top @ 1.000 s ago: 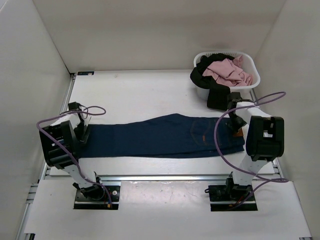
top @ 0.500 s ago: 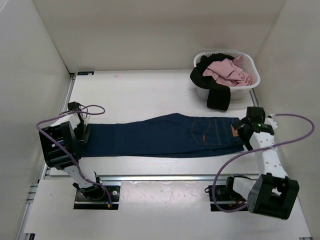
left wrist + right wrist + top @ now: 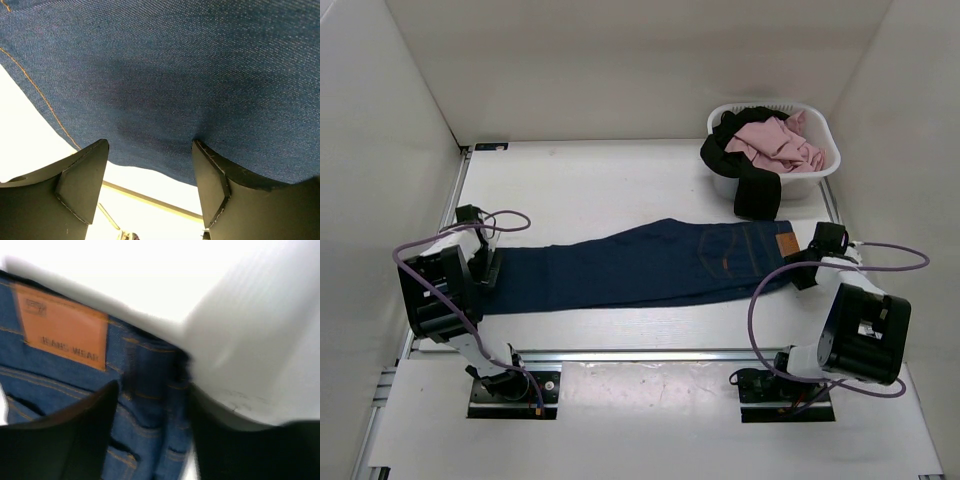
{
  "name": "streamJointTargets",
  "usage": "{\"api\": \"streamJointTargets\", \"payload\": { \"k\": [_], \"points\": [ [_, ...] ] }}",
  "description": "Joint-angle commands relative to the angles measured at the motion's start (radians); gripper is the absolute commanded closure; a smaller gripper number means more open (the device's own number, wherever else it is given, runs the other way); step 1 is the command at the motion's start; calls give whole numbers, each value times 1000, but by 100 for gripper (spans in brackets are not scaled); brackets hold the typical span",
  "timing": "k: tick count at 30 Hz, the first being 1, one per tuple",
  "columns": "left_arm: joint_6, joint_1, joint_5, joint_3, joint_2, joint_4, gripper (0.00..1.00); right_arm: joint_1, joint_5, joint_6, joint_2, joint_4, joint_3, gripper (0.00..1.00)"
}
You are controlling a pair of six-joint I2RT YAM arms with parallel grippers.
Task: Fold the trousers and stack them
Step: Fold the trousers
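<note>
Swinging trousers (image 3: pixel 640 268) waistband farther, right end effector (image 3: pixel 802 272) alongside

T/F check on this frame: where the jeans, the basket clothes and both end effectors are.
1. The dark navy denim jeans lie stretched out, folded in half lengthwise. True.
2. Their tan waistband patch is at the left arm's end. False: it is at the right end, by the right end effector.
3. The pink garment sits in the white plastic basket. True.
4. The black garment lies spread flat beside the jeans. False: it is in the basket, hanging over its front rim.
5. The left end effector is open at the leg end. True.
</note>
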Motion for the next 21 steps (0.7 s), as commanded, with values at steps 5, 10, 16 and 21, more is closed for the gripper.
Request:
{"api": "streamJointTargets", "payload": {
  "k": [5, 10, 16, 21],
  "points": [
    [-21, -4, 25, -27, -34, -5, 21, -41, -90, 114, 116, 116, -104, 100],
    [-21, -4, 25, -18, -53, -26, 21, -115, -6, 83, 36, 9, -92, 100],
    [-21, -64, 25, 2, -62, -72, 19, -115, 220, -179, -297, -121, 34, 100],
    [-59, -154, -41, 2, -1, -81, 18, 69, 229, -441, -431, -163, 140, 100]
  ]
}}
